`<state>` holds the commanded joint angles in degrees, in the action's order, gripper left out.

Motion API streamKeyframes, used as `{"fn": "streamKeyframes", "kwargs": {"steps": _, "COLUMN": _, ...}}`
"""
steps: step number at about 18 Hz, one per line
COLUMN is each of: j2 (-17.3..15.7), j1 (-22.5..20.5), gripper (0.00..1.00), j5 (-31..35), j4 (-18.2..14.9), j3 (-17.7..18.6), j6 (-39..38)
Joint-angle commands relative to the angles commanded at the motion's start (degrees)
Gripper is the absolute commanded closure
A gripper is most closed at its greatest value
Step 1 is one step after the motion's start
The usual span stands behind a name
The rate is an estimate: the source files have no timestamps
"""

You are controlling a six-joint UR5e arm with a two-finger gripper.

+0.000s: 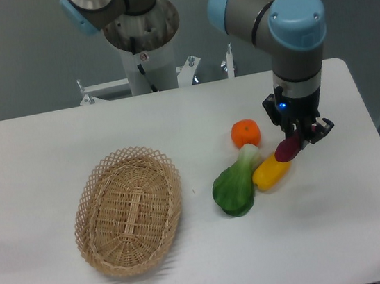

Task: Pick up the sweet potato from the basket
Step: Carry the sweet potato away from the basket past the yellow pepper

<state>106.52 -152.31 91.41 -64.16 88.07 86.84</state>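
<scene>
Camera shot: gripper (301,138) fingers clamped on the sweet potato (288,148), right above the yellow veggie (271,172), at 3 o'clock from the basket (92,197).

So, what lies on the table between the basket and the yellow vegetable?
In the camera view, only the green leafy vegetable lies between the basket and the yellow vegetable; it touches the yellow one, and bare table separates it from the basket.

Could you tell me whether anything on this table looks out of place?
The basket sits empty, while the sweet potato is at the gripper, right above the yellow vegetable, far from the basket.
</scene>
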Motion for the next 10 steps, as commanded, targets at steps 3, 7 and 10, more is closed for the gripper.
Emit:
{"fn": "streamKeyframes", "kwargs": {"steps": 3, "j2": 0.0, "j1": 0.0, "gripper": 0.75, "j5": -0.5, "j4": 0.1, "j3": 0.0, "j6": 0.0}}
{"fn": "streamKeyframes", "kwargs": {"steps": 7, "j2": -0.1, "j1": 0.0, "gripper": 0.75, "j5": -0.6, "j4": 0.1, "j3": 0.0, "j6": 0.0}}
{"fn": "streamKeyframes", "kwargs": {"steps": 10, "j2": -0.1, "j1": 0.0, "gripper": 0.75, "j5": -0.7, "j4": 0.1, "j3": -0.2, "j6": 0.0}}
